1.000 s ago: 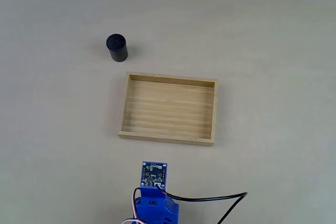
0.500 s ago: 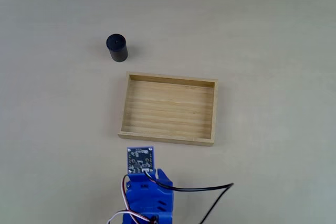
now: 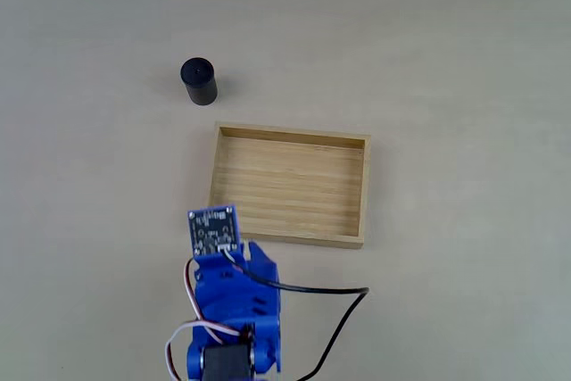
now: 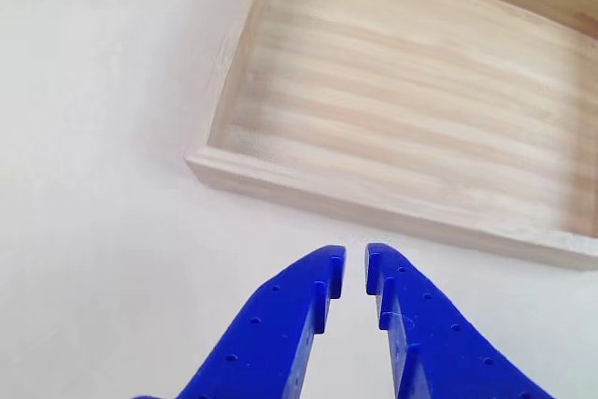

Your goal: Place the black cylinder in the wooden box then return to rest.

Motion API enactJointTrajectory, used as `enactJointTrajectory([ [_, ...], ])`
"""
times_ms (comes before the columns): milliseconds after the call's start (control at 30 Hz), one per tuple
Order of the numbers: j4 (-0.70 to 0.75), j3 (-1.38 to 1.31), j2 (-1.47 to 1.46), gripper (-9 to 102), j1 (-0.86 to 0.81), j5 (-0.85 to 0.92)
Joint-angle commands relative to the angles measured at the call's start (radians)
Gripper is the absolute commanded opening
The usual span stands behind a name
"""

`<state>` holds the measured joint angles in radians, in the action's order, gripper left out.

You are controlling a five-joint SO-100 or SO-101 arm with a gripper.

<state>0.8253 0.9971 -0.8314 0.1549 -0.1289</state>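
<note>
1. My blue arm [image 3: 227, 310] has pushed forward across the desk [image 3: 464, 60] over the last second, sliding toward the left of the fixed view; its small circuit board [image 3: 214, 229] now sits just off the near left corner of the wooden box [image 3: 287, 236], where a moment ago it hung well short of the near wall.

2. My pincer [image 4: 355, 259] carries nothing: in the other view the two blue jaws stand nearly closed, a thin slit between their tips, poised over bare desk just short of the box's near wall.

3. I read this as the opening reach. Nothing has been picked up, so the whole task lies ahead, and my course must run past the box's left side to get to the target.

4. The black cylinder [image 3: 199, 81] stands upright on the desk beyond the box's far left corner in the fixed view, near it but clear of it. It has not moved across the three moments.

5. It is small, matte and dark, with a round top, and far smaller than the box.

6. The box is a shallow tray of pale wood, its plank floor bare.

7. A black cable [image 3: 330, 310] trails off my arm to the right.
</note>
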Motion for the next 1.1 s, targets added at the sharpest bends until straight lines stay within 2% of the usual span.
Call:
enactJointTrajectory([
  [0, -0.103, -0.192, 0.118, 11, -0.014, 0.015],
  [200, -0.189, -0.354, 0.31, 21, -0.029, 0.054],
  [300, -0.206, -0.449, 0.41, 23, -0.029, 0.067],
  [1067, -0.319, -0.989, 0.997, 27, 0.041, 0.081],
])
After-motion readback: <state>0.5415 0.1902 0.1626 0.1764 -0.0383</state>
